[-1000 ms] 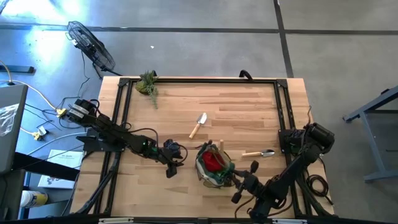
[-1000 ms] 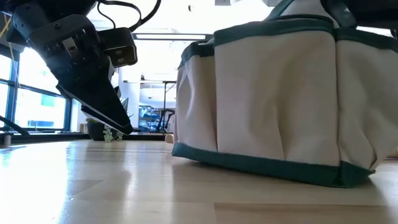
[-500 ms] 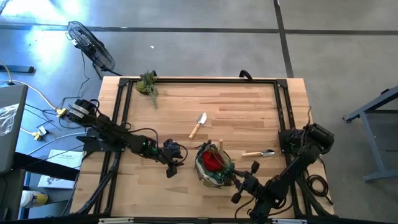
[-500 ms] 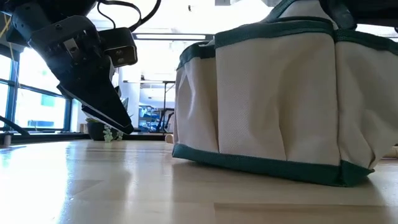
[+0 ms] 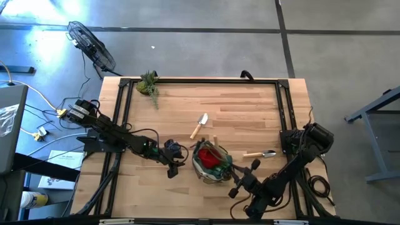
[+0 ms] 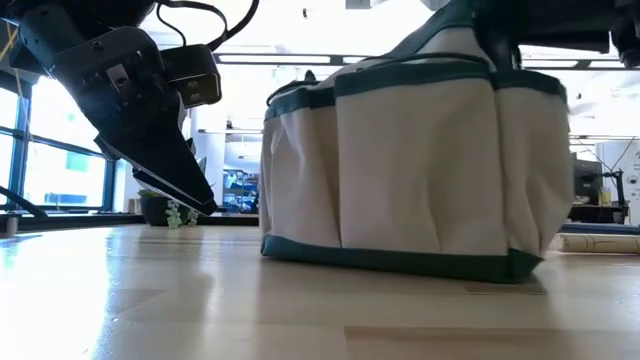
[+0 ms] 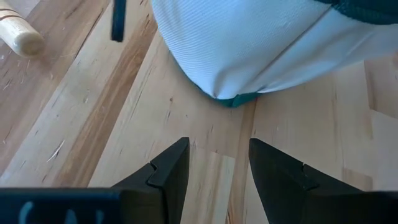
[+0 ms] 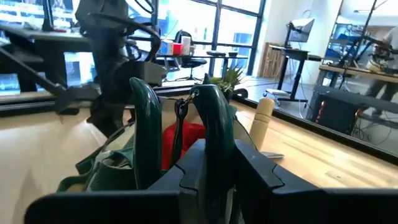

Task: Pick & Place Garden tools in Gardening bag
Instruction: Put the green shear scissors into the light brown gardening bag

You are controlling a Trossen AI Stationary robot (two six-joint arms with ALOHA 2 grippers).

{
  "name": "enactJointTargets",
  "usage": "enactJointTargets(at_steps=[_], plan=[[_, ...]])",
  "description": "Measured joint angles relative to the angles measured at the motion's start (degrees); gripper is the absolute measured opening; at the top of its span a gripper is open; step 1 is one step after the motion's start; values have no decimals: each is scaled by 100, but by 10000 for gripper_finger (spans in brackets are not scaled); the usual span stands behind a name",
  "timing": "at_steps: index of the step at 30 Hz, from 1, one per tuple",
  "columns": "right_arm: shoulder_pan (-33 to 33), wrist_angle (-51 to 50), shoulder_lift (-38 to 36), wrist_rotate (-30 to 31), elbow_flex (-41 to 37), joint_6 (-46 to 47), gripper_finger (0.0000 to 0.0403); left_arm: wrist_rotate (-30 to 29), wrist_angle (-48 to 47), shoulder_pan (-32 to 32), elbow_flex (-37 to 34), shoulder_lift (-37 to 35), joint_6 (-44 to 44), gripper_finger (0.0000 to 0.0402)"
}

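The gardening bag [image 5: 209,161], pale cloth with dark-green trim, stands on its bottom [image 6: 400,262] near the table's front middle. A red piece [image 5: 212,157] lies inside it, and a wooden handle [image 8: 264,118] sticks up from it. My right gripper [image 5: 232,176] is at the bag's near right side, shut on a green loop handle. My left gripper [image 5: 174,164] hovers open just left of the bag, its fingers [image 7: 171,165] pointing down at bare wood in front of the bag's lower corner [image 7: 235,99]. Two wooden-handled trowels [image 5: 199,125] [image 5: 259,154] lie flat on the table. My right gripper pinches one of the bag's green loop handles [image 8: 214,134] between its two fingers. The fingers come in about level from the table's near right side. The bag stays upright with its bottom on the table, and the second loop [image 8: 146,124] stands free beside the held one.
A leafy plant clump [image 5: 149,84] sits at the far left corner. A black frame [image 5: 200,81] runs along the table's edges. Bare wood lies across the far half. A fan [image 5: 90,47] stands on the floor beyond the table.
My right gripper has moved toward the table's left and a little toward its far edge, rolling somewhat. The bag has slid along the table the same way with it, still upright, and now stands closer to my left gripper.
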Motion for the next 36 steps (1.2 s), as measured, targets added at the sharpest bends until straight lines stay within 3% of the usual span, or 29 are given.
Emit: enactJointTargets(at_steps=[11,36], plan=[[159,-995,0,41,0,1543,54,-4,0,-2,0,0,0,161],[565,-711,323,-54,13,1515,64,-124,15,-1,2,2,46,161]])
